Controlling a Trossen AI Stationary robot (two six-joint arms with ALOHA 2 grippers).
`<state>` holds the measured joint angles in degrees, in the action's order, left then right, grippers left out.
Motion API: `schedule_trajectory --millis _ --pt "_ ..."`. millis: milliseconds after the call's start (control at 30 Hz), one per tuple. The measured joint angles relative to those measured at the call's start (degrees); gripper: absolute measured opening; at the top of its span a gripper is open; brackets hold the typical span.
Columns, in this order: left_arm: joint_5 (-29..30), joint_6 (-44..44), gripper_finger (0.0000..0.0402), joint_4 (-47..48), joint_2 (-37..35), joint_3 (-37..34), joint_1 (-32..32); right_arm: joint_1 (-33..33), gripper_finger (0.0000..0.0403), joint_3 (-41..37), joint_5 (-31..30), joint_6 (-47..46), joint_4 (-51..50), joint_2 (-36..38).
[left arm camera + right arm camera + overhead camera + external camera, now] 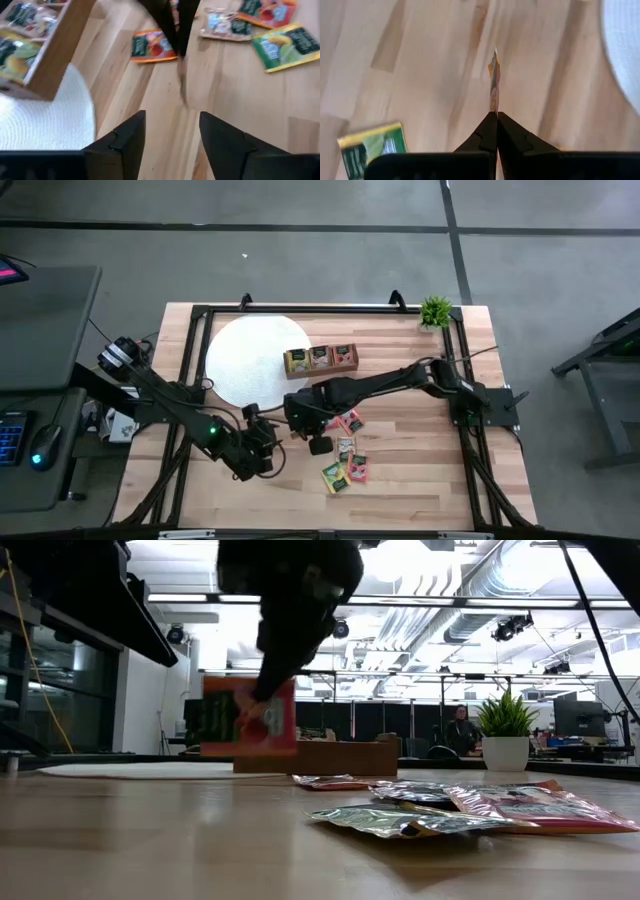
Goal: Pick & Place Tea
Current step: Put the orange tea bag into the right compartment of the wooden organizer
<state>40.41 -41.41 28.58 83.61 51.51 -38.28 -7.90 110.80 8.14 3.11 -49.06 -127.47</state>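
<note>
A red and green tea packet (235,720) hangs upright above the table with my right gripper (496,114) shut on it; in the right wrist view it shows edge-on (493,80). My left gripper (172,117) stands open a little to its left (268,452), nothing between its fingers. Several more tea packets (345,460) lie flat on the wood to the right of both grippers. The brown wooden tray (322,360) with packets in it rests mostly on the bare wood, with only its left end over the white round mat (250,360). My right gripper pinches the packet at its upper edge (493,107) between its two fingers, one on each flat face. The fingers (275,670) come down from above at a slant. The packet hangs upright below them, clear of the table.
A small potted plant (436,310) stands at the far right corner. A black frame (300,310) runs round the table top. Bare wood lies near the front edge (300,500). The loose packets include a red one (154,46) and a green one (287,45).
</note>
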Motion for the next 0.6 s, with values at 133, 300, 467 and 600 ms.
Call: schedule_trajectory --millis 133,300,467,600 --pt "1.99 -1.14 0.0188 2.29 -1.46 0.00 0.00 -0.02 0.0000 -0.02 -2.81 0.88 -3.09 2.87" --pt "3.79 -1.26 0.0188 3.20 -2.68 0.00 0.02 -0.04 0.0000 -1.18 -3.55 1.05 -4.52 7.21" --pt "4.93 -1.38 0.0188 3.02 -2.62 0.00 0.02 0.41 0.0000 -16.20 -3.56 -1.02 6.19 17.91" --pt "8.94 -0.01 0.0188 -1.49 -2.62 -0.02 0.04 1.16 0.0000 -32.65 -4.83 -6.57 25.21 29.53"
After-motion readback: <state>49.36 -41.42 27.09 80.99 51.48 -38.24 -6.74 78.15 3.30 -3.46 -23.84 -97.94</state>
